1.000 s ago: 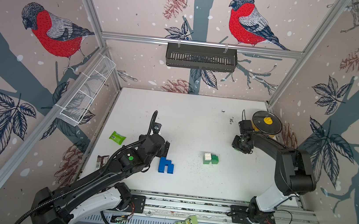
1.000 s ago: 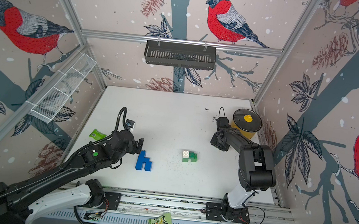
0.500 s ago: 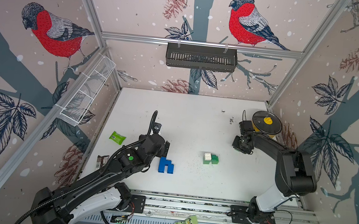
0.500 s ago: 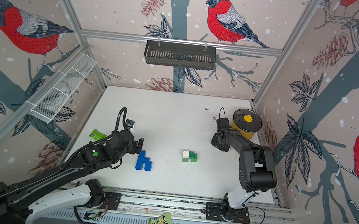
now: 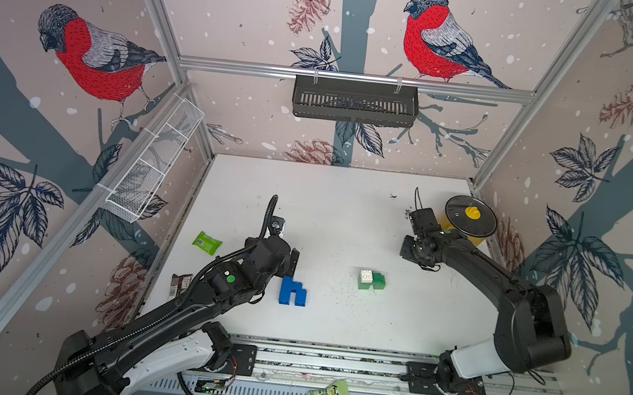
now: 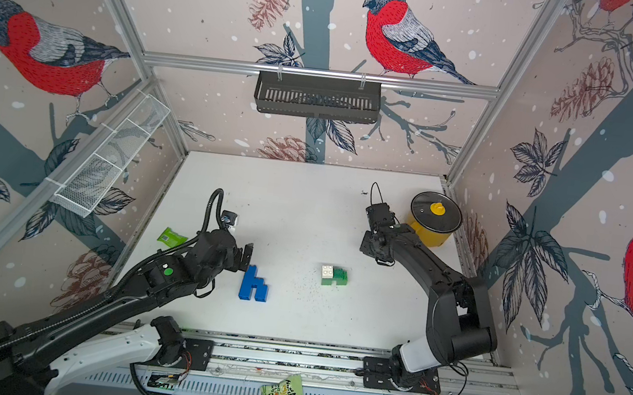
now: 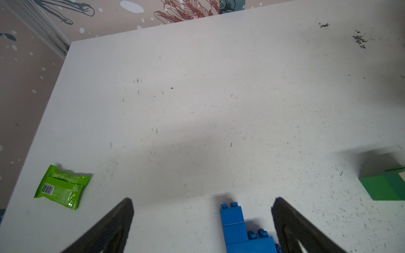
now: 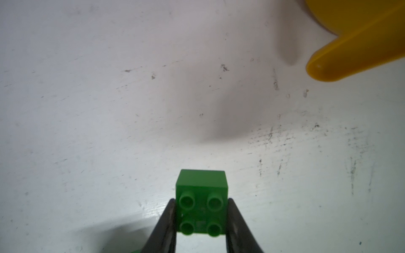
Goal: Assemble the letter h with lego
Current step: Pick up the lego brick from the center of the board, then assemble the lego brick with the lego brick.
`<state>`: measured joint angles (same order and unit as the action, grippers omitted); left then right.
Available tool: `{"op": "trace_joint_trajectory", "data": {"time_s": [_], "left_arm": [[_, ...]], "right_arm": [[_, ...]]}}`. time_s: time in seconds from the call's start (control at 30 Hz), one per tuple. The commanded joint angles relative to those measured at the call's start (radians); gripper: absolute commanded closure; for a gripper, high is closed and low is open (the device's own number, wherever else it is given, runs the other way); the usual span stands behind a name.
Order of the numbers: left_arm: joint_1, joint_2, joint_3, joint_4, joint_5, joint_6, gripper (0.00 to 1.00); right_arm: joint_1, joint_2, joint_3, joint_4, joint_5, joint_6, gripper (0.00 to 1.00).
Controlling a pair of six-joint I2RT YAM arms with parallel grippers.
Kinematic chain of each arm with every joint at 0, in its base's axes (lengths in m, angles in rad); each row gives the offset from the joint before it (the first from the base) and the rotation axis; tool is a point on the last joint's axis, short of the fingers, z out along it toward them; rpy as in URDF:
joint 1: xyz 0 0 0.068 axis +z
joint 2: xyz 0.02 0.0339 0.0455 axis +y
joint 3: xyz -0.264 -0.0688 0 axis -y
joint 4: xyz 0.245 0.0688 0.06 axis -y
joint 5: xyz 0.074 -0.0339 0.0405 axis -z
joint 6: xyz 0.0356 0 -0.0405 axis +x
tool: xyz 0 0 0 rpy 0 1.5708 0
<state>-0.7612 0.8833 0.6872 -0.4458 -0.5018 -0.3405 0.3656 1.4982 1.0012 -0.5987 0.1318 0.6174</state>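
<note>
**Brick gripped at right, blue h laid flat at left**

A green brick [image 8: 201, 210], square with four studs, is clamped between the fingers of the right end effector [image 8: 201, 200]. The two black fingers are pressed against its opposite sides, and the studs are turned toward the wrist camera. The brick is lifted off the desk [image 5: 345, 218]. In both top views this end effector is seen toward the right side of the desk. It is just beside a yellow pot [image 6: 430, 235], which is covered by a dark lid [image 6: 435, 212] with a yellow knob. The pot's handle is shown near the brick in the right wrist view.

The left end effector [image 7: 202, 199] is spread wide and nothing is held in it. A blue h [image 5: 292, 292], built of blue bricks, is laid flat on the desk near the front edge, with its studs pointed toward the far wall. Its tall stem is seen between the open fingers in the left wrist view, closer to one of them; contact cannot be made out.

Between the two arms, a white brick [image 5: 366, 276] and green bricks [image 5: 378, 281] are gathered in one small cluster. They are touching each other and lie well apart from the h. A flat green packet [image 5: 207, 242] is seen near the left edge of the desk.
</note>
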Motion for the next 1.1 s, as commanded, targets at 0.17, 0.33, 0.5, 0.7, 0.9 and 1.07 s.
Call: {"op": "trace_joint_trajectory", "data": {"time_s": [0.17, 0.33, 0.5, 0.7, 0.9, 1.07], "left_arm": [[0.003, -0.01, 0.009, 0.013, -0.018, -0.002, 0.02], [0.005, -0.013, 0.012, 0.009, -0.023, -0.004, 0.02], [0.007, -0.021, 0.012, 0.007, -0.03, -0.007, 0.01], [0.007, -0.034, 0.011, 0.004, -0.033, -0.009, 0.01], [0.007, -0.046, 0.011, 0.001, -0.029, -0.01, 0.02], [0.007, -0.056, 0.01, 0.005, -0.026, -0.01, 0.02]], "right_arm": [[0.214, -0.101, 0.075, -0.194, 0.066, 0.062, 0.79], [0.364, -0.127, 0.129, -0.275, 0.07, 0.115, 0.78], [0.499, -0.131, 0.164, -0.316, 0.052, 0.171, 0.78], [0.603, -0.085, 0.2, -0.342, 0.048, 0.207, 0.78], [0.61, -0.033, 0.191, -0.333, 0.044, 0.187, 0.78], [0.591, -0.003, 0.202, -0.328, 0.032, 0.148, 0.78]]}}
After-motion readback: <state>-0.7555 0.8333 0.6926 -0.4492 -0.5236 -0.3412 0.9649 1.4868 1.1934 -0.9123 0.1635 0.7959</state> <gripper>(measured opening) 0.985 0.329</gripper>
